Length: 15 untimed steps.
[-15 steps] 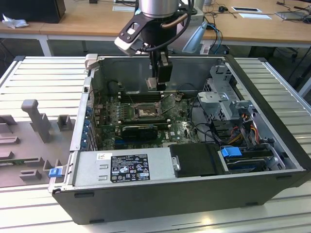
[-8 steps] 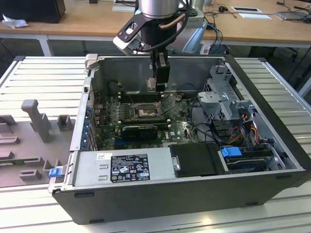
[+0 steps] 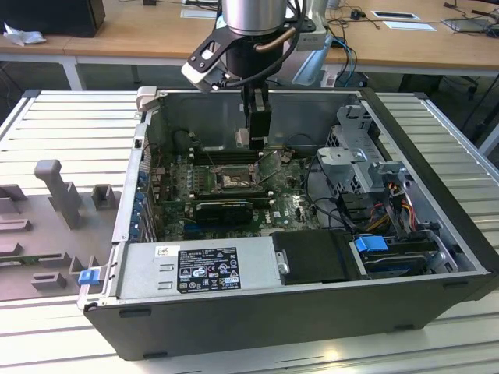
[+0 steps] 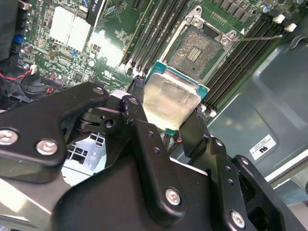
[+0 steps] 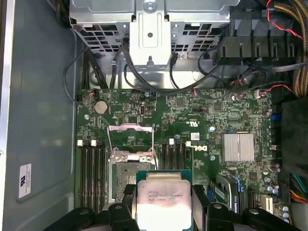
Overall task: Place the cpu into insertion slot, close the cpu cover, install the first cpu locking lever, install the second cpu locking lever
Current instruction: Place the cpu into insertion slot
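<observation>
You have the cpu, a small flat square chip with a pale silver-grey metal top and a green rim, pinched in your gripper. The two black fingers press against opposite edges of the chip. In both wrist views the chip hangs above the green circuit board, clear of it and not seated.

The insertion slot, a square black-framed socket with a tan-grey contact field, lies bare just beside the chip. In the first wrist view the chip overlaps one edge of the socket.

The cpu cover, a thin grey metal frame plate with a square window, is swung open on the side of the socket away from the chip. A thin metal lever sticks out from a socket corner and crosses the long black memory slots.

In the exterior view your gripper reaches down into the open black computer case, which lies on its side on a slatted aluminium table. It hangs over the far part of the board, just beyond the socket. From that angle the pale patch at the fingertips may be the chip, but you cannot be sure. A silver labelled power supply box sits along the near wall of the case.
</observation>
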### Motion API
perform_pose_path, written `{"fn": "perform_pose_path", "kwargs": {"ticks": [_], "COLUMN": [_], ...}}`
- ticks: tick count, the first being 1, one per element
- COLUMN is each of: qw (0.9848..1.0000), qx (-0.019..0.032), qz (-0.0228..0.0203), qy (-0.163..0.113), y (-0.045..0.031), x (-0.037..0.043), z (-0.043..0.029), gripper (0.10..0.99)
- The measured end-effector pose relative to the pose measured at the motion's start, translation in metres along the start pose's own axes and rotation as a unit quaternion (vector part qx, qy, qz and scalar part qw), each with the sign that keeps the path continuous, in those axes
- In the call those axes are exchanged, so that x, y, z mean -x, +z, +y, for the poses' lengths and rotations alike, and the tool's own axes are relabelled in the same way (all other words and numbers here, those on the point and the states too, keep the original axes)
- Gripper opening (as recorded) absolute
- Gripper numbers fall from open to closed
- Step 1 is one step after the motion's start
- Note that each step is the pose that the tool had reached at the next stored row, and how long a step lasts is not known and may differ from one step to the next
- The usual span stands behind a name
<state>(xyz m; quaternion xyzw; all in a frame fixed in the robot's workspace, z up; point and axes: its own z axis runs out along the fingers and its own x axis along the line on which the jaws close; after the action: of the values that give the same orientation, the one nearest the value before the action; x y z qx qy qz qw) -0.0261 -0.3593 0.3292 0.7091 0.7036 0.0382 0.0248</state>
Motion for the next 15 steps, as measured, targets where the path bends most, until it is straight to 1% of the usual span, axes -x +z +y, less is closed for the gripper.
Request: {"fn": "perform_pose_path", "kwargs": {"ticks": [5, 15], "qw": [1.0000, 1.0000], "qx": [0.0000, 0.0000], "qz": [0.0000, 0.0001], "qy": [0.000, 0.000], "y": [0.0038, 0.0088], "x": [0.0001, 0.0002], "z": [-0.0003, -0.0008], "gripper": [0.541, 0.541]}}
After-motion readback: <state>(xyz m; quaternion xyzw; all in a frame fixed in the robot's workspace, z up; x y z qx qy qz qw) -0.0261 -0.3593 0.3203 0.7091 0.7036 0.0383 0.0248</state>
